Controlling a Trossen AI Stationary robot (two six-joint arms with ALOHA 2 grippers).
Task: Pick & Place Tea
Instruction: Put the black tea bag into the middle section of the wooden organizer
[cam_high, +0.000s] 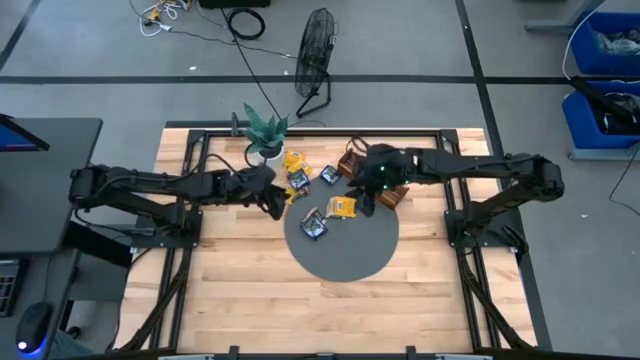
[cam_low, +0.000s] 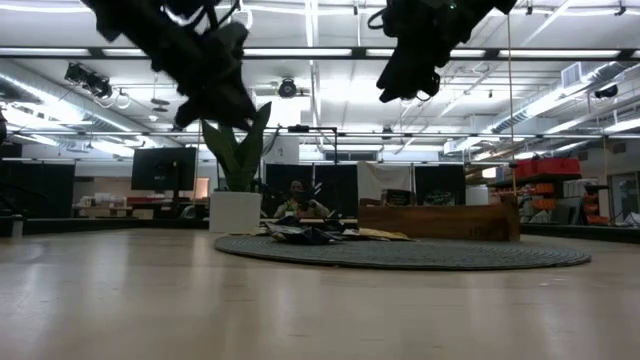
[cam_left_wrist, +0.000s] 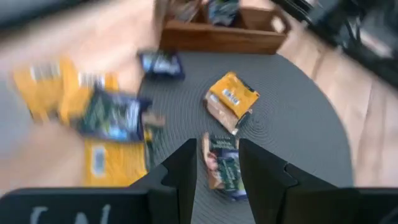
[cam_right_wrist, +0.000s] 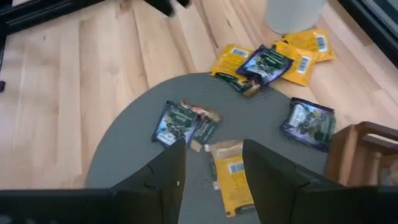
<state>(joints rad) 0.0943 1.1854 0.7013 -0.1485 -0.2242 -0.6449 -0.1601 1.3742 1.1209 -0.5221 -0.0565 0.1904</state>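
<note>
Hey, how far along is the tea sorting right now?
Early on. The tray seems to hold a packet or two already. Nothing is in hand: the left gripper and right gripper hover open above the mat. About six tea packets are left loose on mat and table.

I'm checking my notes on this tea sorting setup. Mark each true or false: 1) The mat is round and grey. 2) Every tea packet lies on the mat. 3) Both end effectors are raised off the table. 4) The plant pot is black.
1) True: the mat is round and grey.
2) False: some yellow packets lie on the bare wood by the plant pot.
3) True: the left end effector and right end effector hang above the table.
4) False: the pot is white.
</note>
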